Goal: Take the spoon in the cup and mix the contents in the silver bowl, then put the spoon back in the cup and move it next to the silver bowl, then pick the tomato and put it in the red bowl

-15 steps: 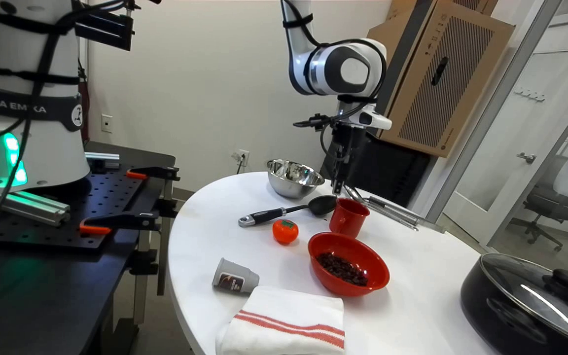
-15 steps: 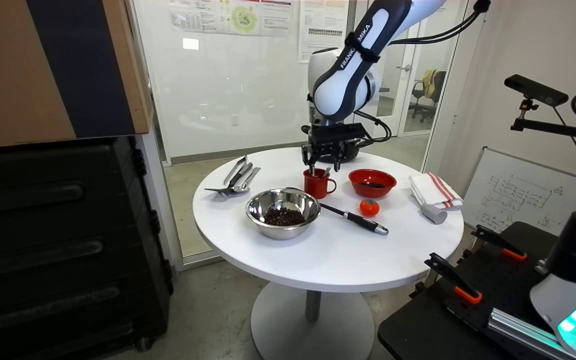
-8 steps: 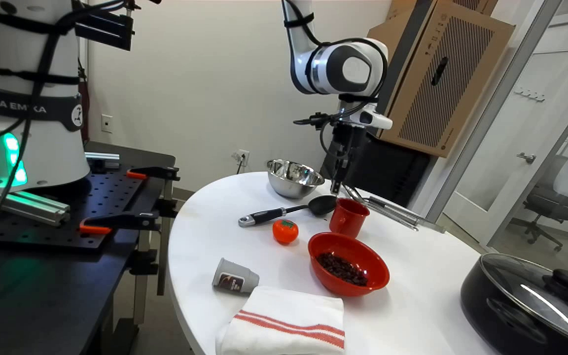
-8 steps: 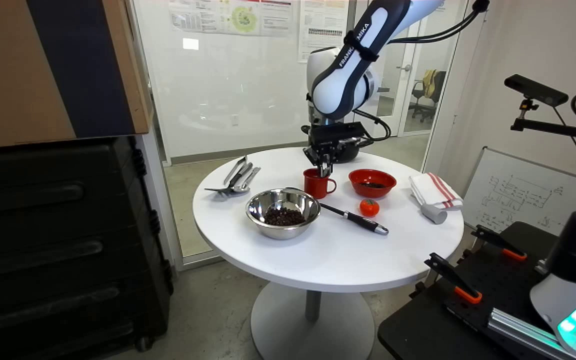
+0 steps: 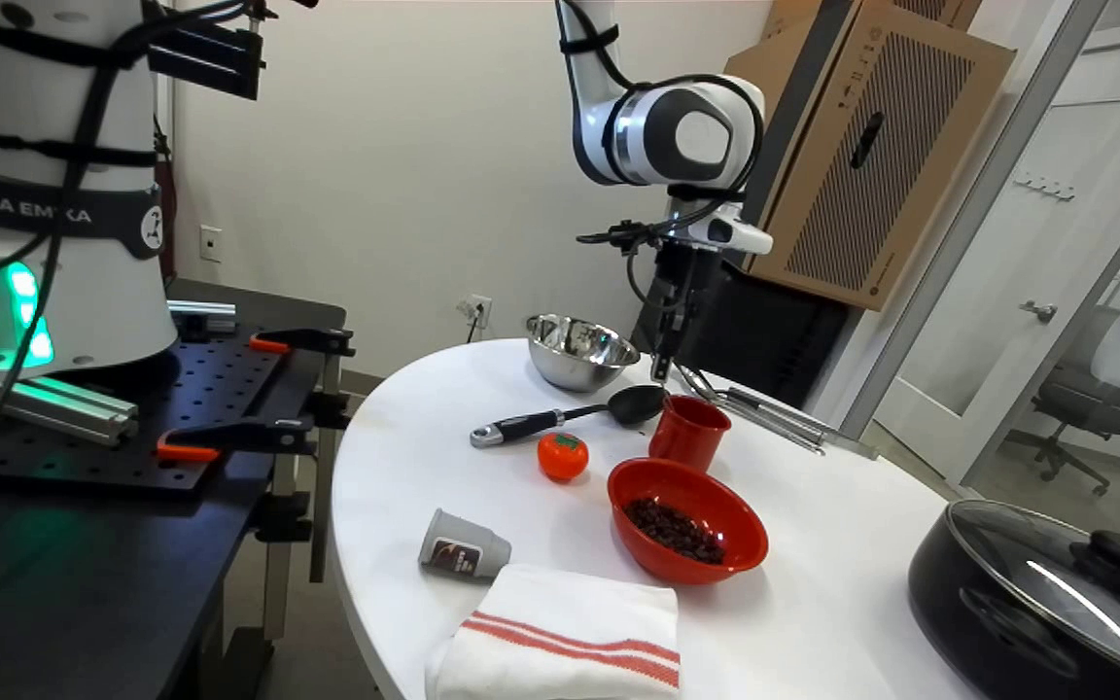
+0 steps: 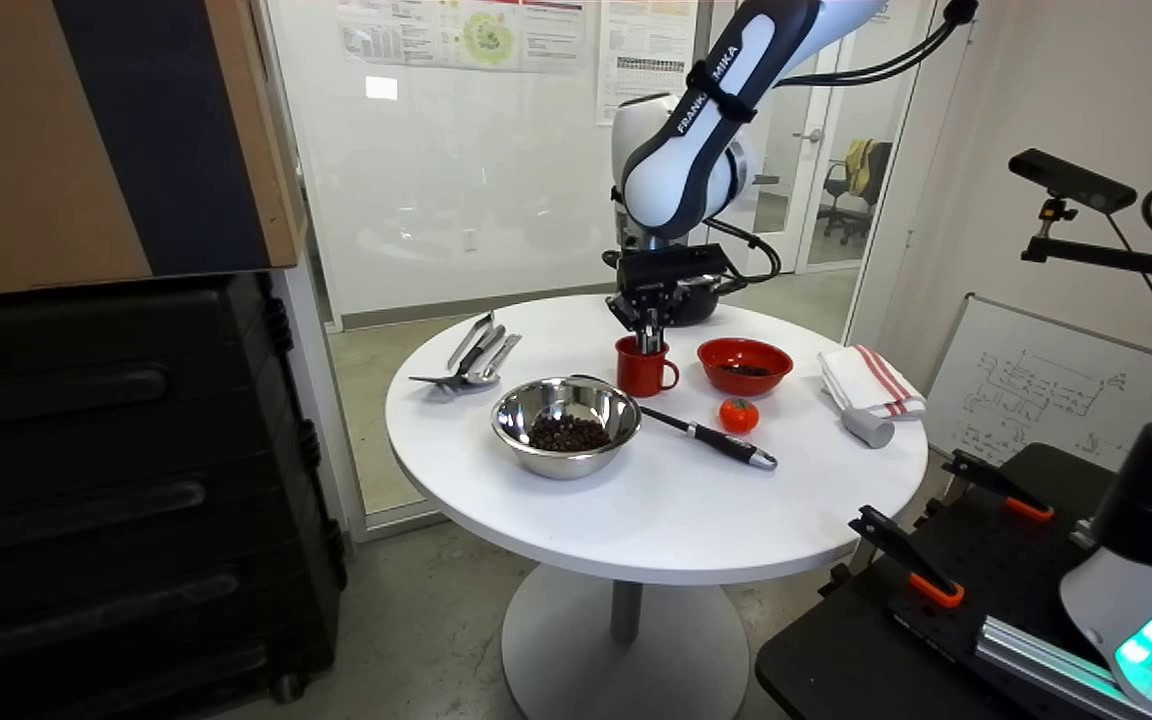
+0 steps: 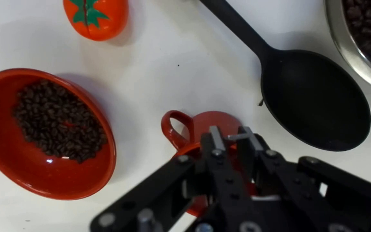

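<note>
My gripper (image 6: pixel 650 345) points straight down over the red cup (image 6: pixel 642 378), its fingertips at the rim. In the wrist view the fingers of the gripper (image 7: pixel 232 132) stand a little apart, with the thin metal end of the spoon (image 7: pixel 237 137) spanning the gap between them. The rest of the spoon is hidden by the fingers and the cup. The silver bowl (image 6: pixel 564 464) holds dark beans and stands beside the cup. The tomato (image 5: pixel 562 458) lies on the table in both exterior views. Dark beans also fill part of the red bowl (image 5: pixel 659 556).
Between cup and silver bowl rests a black-headed serving spoon (image 7: pixel 314 96). Several metal utensils (image 6: pixel 481 355) lie close by. A grey cup on its side (image 5: pixel 463 544), a folded towel (image 5: pixel 560 632) and a lidded black pan (image 5: pixel 1036 612) stand around the round table.
The fingers have closed from wide apart over the cup. In an exterior view the cup has shifted slightly right during the last half second. The arm has barely moved.
</note>
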